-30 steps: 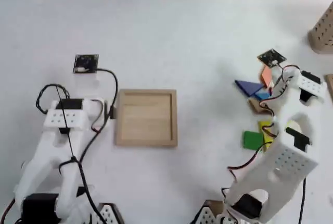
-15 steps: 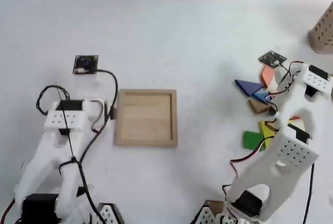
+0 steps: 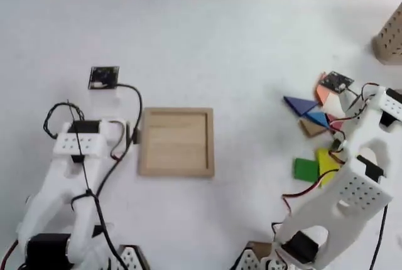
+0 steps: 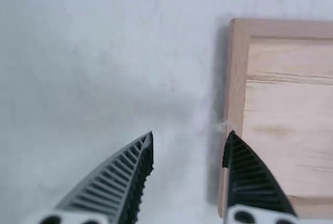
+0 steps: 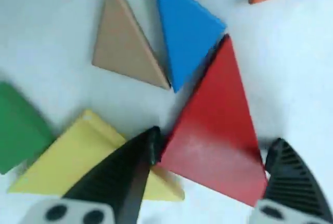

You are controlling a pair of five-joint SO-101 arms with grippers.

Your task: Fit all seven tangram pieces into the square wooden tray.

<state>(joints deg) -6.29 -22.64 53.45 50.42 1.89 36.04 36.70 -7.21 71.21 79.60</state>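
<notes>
- right gripper (image 5: 216, 138): jaws wide, straddling the broad end of the red triangle (image 5: 213, 109). Its tip points away from the wrist and meets the blue triangle (image 5: 182, 26).
- one finger hangs over the yellow triangle (image 5: 78, 156); closing could nudge it.
- high view: the pieces lie at 3 o'clock of the wooden tray (image 3: 176, 112), well apart. The right arm is nearer to them.
- left gripper (image 4: 189, 136): partly open at the tray's 9 o'clock rim, holding nothing. No piece in the tray yet.
</notes>
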